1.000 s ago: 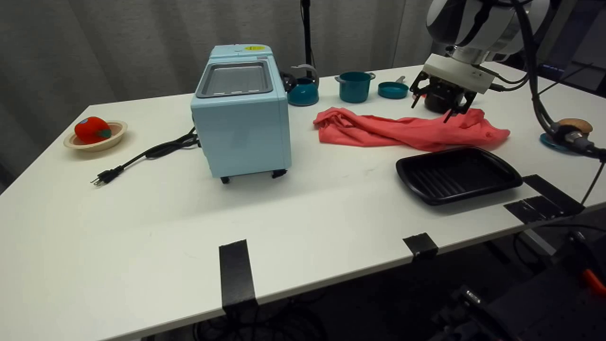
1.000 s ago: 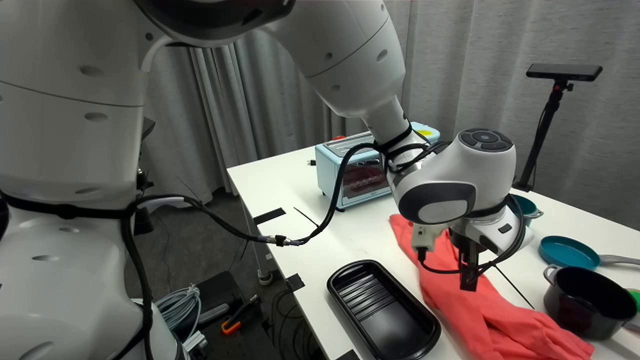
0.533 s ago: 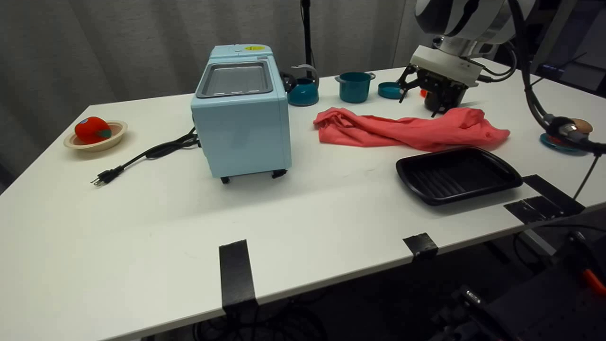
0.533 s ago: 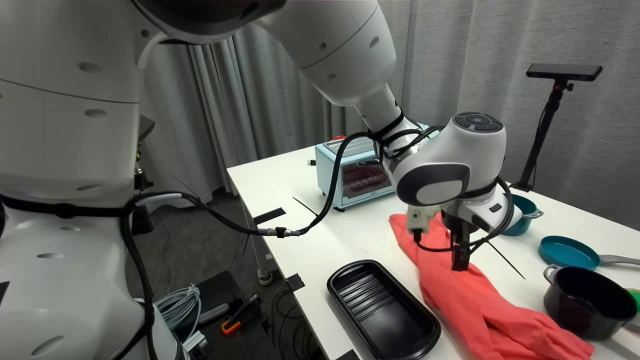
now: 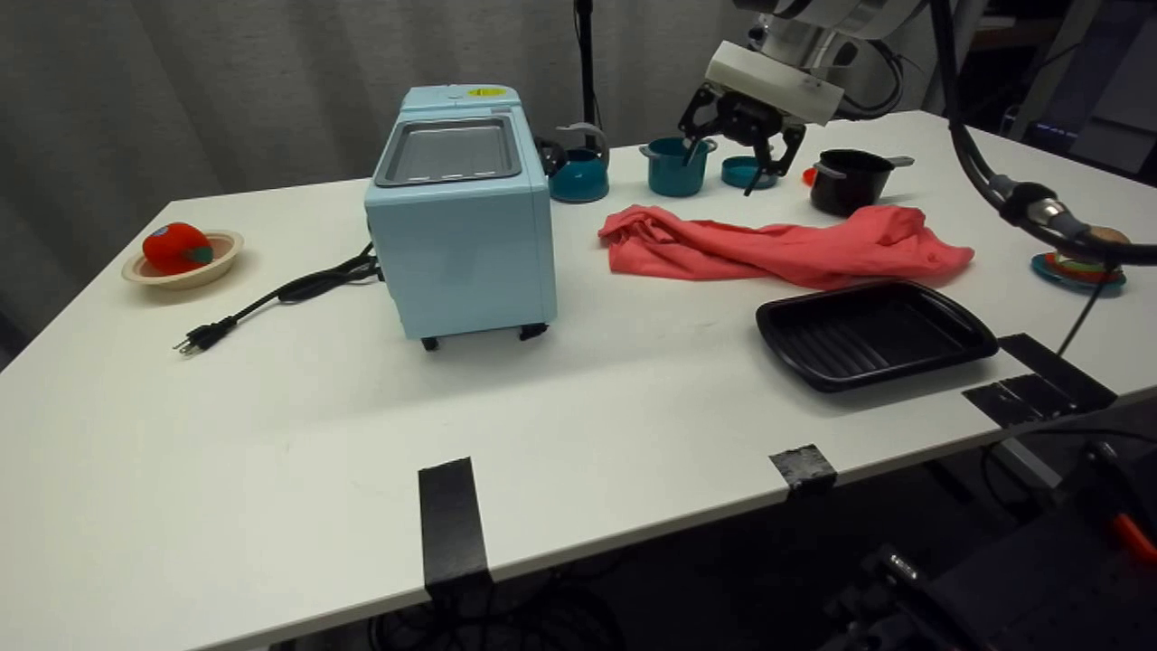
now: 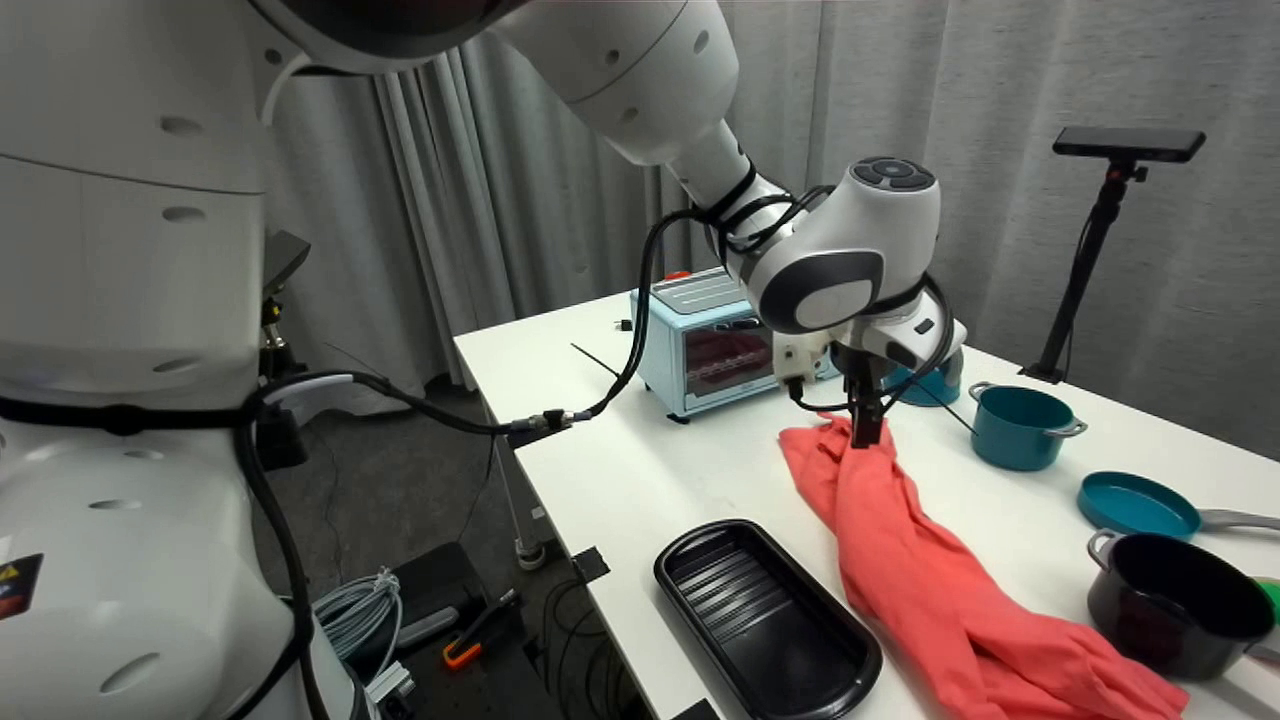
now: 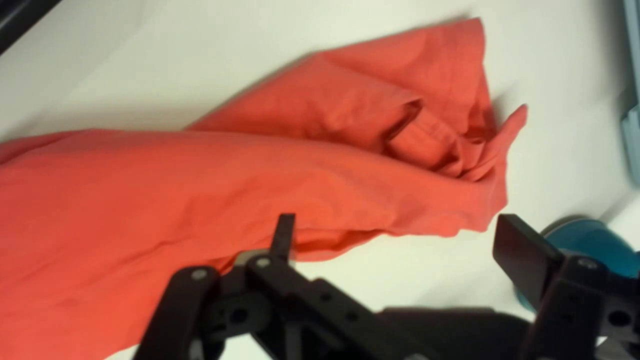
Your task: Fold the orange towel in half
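The orange towel, coral-red in these views, lies bunched in a long crumpled strip on the white table; it shows in both exterior views (image 5: 777, 253) (image 6: 920, 560). In the wrist view the towel (image 7: 250, 180) has a loose, wrinkled end with a raised corner at the upper right. My gripper (image 5: 719, 177) is open and empty, raised above the table near that end. It also shows in an exterior view (image 6: 866, 440) over the towel's far end. In the wrist view the gripper's fingers (image 7: 396, 220) are wide apart, with towel edge and bare table between them in the picture.
A black ribbed tray (image 5: 877, 334) lies beside the towel. A light blue toaster oven (image 5: 461, 244) stands past its loose end. A teal kettle (image 5: 578, 176), teal pot (image 5: 676, 172), teal pan (image 6: 1138, 503) and black pot (image 5: 848, 181) stand along its other side.
My gripper has risen and moved along the towel toward the end near the toaster oven, staying open. The black pot is uncovered in an exterior view. The towel has not moved.
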Tool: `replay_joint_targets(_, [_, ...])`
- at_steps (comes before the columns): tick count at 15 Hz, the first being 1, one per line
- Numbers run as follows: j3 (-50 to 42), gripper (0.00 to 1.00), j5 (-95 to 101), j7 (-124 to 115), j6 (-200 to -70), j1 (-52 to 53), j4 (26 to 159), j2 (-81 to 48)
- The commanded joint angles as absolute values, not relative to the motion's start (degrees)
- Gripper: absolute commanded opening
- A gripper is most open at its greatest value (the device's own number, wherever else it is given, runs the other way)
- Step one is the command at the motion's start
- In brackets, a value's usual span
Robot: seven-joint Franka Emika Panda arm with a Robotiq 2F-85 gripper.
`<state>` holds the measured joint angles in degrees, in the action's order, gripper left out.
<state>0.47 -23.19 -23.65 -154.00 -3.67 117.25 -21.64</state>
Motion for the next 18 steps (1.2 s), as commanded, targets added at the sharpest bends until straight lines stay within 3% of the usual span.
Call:
replay_joint_targets(1, [3.0,1.0,-25.6,-23.1,-153.5,-1.9,112.3,-24.1])
replay_joint_targets(9, [0.4,1.0,-17.7,-24.5,-149.5,2.8,92.3,-37.6])
replay_joint_targets(16, [-3.4,1.0,-9.5,-24.6,-133.6,2.6,71.3,-49.7])
replay_joint_targets(17, [-3.0,1.0,-10.6,-23.8,-139.8,2.5,79.8,-45.1])
replay_joint_targets(18, [-3.0,1.0,-10.5,-23.8,-137.4,2.4,77.4,-46.4])
